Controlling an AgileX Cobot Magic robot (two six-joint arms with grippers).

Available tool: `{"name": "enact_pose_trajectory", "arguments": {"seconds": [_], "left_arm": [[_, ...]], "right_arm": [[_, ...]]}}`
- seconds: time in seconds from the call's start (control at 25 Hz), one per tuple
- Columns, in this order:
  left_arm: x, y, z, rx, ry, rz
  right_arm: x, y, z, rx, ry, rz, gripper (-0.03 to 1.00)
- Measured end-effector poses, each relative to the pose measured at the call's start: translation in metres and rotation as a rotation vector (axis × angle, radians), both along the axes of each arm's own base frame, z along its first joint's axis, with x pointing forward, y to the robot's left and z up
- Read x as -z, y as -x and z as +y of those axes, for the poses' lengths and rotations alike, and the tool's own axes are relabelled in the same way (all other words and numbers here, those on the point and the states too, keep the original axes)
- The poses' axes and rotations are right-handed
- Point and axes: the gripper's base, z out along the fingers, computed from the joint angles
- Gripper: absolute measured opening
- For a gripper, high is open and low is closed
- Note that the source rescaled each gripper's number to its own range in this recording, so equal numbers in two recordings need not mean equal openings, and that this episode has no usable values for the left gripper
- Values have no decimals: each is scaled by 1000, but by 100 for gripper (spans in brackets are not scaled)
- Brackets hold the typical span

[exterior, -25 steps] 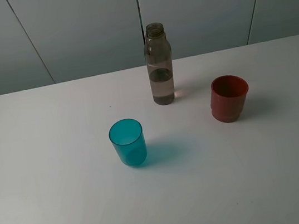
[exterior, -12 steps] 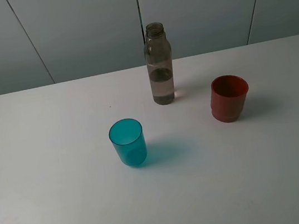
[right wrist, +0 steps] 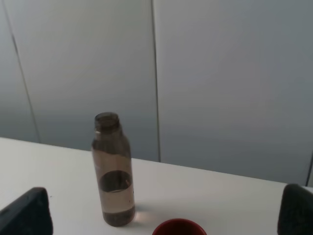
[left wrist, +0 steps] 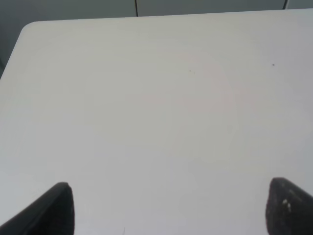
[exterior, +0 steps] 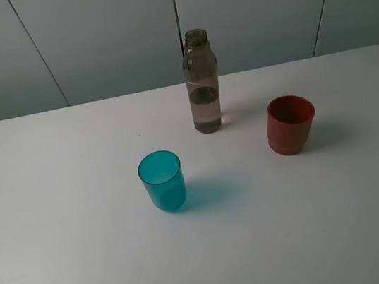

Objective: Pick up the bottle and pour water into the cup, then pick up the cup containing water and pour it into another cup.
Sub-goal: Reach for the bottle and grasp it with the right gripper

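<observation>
I think the first step has not begun: nothing has been picked up yet. The bottle [exterior: 202,83] stands upright near the back of the bench [exterior: 66,274], about in the middle. It has no cap, and there is some water in its lower part. The teal cup [exterior: 162,182] stands in front of it and a bit to the left. The red cup [exterior: 290,125] stands to the right of the bottle. All three stand apart and none touch.

My right end effector [right wrist: 159,211] is wide open and holds nothing. Its two dark tips show far apart, and it looks toward the bottle, which is not yet between them. My left end effector [left wrist: 171,210] is wide open too, with only bare bench in front of it. From the high camera I cannot see either arm.

My next move, I think, is to reach the right end effector to the bottle, put one tip on each side of its body, and close gently. I should lift it straight up, because with the top open it could spill if it tips. Then I carry it over to the teal cup.

Counting: one bottle, two cups (one teal, one red), one bench, two end effectors.
</observation>
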Motion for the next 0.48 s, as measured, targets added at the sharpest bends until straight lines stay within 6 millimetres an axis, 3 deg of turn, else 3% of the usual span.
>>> {"name": "enact_pose_trajectory", "arguments": {"seconds": [0.4,0.48], "left_arm": [[0,0,0,0,0,0],[0,0,0,0,0,0]], "right_arm": [[23,-66,27,-241,170,181,100],[20,-78,36,-281,232,182,100]]}}
